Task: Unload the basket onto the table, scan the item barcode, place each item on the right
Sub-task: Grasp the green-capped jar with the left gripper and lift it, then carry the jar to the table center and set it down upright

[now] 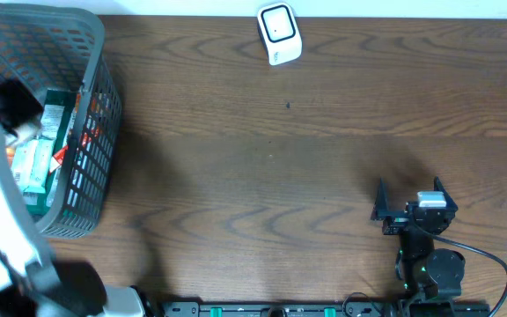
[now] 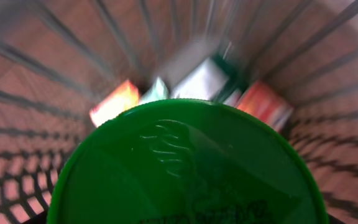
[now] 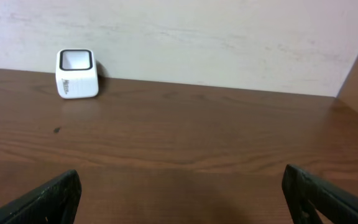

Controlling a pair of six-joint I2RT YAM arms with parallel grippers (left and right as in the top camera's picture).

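A round green lid [image 2: 188,168] of a container fills the lower part of the left wrist view, right up against the camera and covering my own fingers. It hangs inside the grey wire basket [image 1: 95,53], above the packets on the basket floor. In the overhead view my left gripper [image 1: 7,101] reaches down into that basket, shut on the green-lidded container. The white barcode scanner [image 1: 279,33] stands at the table's far edge, also seen as the scanner [image 3: 77,73] against the wall. My right gripper [image 1: 409,191] rests open near the front right, and the right gripper [image 3: 182,196] holds nothing.
Several packets lie in the basket: an orange one [image 2: 114,102], a white and green one [image 2: 201,81] and a red one [image 2: 266,102]. The basket stands at the table's left end. Bare wooden table [image 1: 262,176] stretches between basket, scanner and right arm.
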